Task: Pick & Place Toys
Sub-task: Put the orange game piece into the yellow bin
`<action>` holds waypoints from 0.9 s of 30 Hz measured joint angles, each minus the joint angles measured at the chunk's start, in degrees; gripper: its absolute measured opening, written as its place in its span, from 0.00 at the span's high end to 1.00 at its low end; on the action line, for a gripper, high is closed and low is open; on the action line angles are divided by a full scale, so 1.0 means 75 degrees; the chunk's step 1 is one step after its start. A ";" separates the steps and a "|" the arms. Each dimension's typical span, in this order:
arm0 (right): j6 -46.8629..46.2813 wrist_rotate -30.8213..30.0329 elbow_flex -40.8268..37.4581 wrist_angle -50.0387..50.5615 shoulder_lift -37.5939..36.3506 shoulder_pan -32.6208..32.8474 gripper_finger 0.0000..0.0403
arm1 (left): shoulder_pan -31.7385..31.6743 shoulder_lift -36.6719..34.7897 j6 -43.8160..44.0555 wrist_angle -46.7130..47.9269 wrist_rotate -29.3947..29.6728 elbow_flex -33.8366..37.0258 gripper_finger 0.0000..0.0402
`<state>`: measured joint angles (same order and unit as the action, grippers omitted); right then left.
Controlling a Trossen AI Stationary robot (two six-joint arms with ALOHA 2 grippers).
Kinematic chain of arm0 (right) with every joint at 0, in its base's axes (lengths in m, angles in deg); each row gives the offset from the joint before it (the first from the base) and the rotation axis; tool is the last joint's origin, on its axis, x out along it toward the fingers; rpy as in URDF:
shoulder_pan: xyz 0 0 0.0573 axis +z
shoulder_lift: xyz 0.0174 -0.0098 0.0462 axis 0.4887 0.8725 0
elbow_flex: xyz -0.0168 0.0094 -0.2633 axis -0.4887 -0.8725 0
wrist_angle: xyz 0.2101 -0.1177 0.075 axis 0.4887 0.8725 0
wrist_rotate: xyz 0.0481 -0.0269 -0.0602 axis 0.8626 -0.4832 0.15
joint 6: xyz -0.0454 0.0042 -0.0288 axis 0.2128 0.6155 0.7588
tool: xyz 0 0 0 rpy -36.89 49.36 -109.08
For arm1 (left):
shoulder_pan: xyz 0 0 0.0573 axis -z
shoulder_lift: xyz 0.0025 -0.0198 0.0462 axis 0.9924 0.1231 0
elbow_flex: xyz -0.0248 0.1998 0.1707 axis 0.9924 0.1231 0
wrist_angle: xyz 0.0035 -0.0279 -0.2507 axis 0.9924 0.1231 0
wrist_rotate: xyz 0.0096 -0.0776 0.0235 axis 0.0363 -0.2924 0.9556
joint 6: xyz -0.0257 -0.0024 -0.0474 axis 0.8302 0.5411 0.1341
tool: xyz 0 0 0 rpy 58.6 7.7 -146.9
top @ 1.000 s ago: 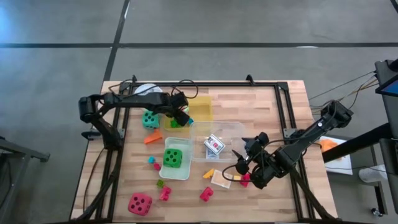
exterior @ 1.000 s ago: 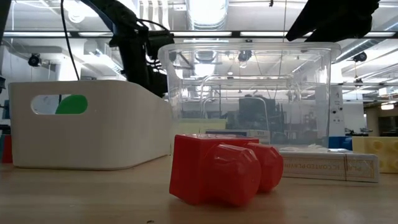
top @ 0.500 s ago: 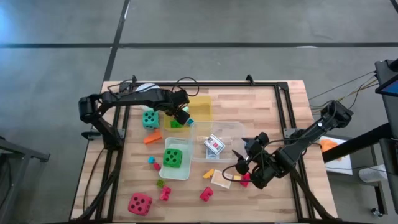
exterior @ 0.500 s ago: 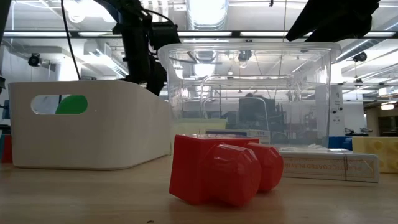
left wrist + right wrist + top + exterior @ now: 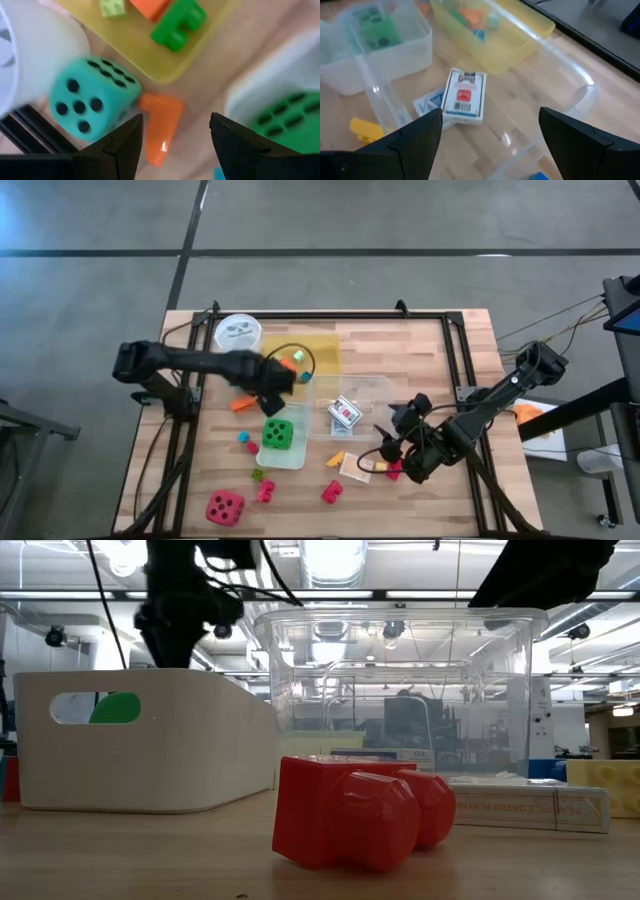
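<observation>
Left gripper (image 5: 172,137): fingers parted, nothing between them; poised over the wooden table (image 5: 420,350).
Directly under it: orange wedge block (image 5: 161,127), lying flat on the wood, in line with the gap between the fingers.
Just beside the wedge: teal die (image 5: 91,100), touching or nearly touching the wedge; on the other side, white bin (image 5: 260,85) holding the green die (image 5: 282,120).
Farther out: yellow tray (image 5: 150,55) with a green block (image 5: 178,22) and an orange block (image 5: 150,6) inside.
Handling (judgement): the wedge looks like hard, light, smooth plastic, so it could slip; best pinched across its two parallel long flat sides, away from the sloped end and clear of the die.
Right gripper (image 5: 485,145): fingers spread wide, empty; waiting above the clear plastic box (image 5: 560,100).
Ahead of it: card pack (image 5: 465,95) lying flat inside the box, partly over a blue-backed pack (image 5: 431,102).
</observation>
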<state>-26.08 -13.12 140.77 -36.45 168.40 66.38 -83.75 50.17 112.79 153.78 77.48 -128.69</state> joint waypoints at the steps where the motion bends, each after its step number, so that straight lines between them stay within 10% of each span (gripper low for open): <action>1: 0.0010 0.0061 -0.0021 -0.0004 0.0000 0.0005 0.19 | 0.0175 -0.0094 0.0166 -0.0011 0.0000 0.0077 0.45; 27: 0.0273 0.0128 -0.0138 -0.0182 0.0000 0.0017 0.19 | 0.0804 -0.0555 0.1889 -0.0958 -0.0587 0.3242 0.45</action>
<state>-24.03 -12.16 139.73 -37.81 168.40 66.51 -77.72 46.01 126.95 146.60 73.08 -104.37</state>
